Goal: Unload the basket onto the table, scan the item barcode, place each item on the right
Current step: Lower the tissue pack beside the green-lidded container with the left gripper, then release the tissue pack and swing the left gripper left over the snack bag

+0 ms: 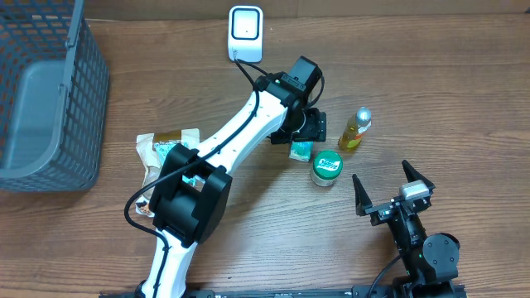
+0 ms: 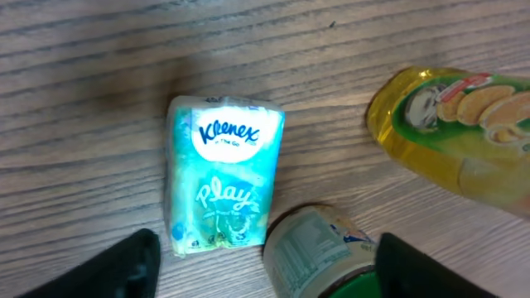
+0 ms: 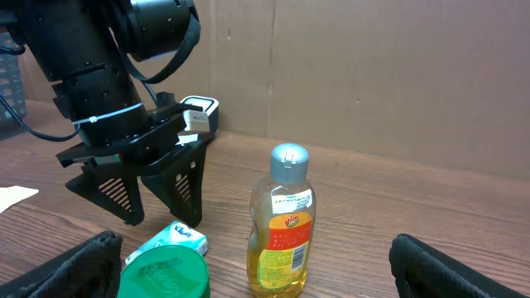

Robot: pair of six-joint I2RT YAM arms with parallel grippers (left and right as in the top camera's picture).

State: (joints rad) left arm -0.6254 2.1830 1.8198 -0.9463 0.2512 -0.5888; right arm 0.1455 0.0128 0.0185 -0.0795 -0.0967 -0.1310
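Observation:
A teal Kleenex tissue pack (image 1: 300, 151) (image 2: 224, 174) lies flat on the wooden table, beside a green-lidded jar (image 1: 326, 166) (image 2: 319, 258). My left gripper (image 1: 306, 132) (image 2: 265, 271) hovers just above the pack, open, holding nothing; its dark fingers (image 3: 124, 194) hang above the pack (image 3: 175, 238). A yellow dish-soap bottle (image 1: 354, 129) (image 3: 281, 223) stands upright to the right, its barcode label facing my right wrist camera. The white scanner (image 1: 246, 33) (image 3: 199, 112) stands at the back. My right gripper (image 1: 387, 189) (image 3: 257, 273) rests open near the front edge, facing the bottle.
A grey mesh basket (image 1: 50, 99) fills the far left. A crumpled snack bag (image 1: 166, 147) lies under the left arm's base link. A black cable runs back along the left arm. A cardboard wall closes off the back.

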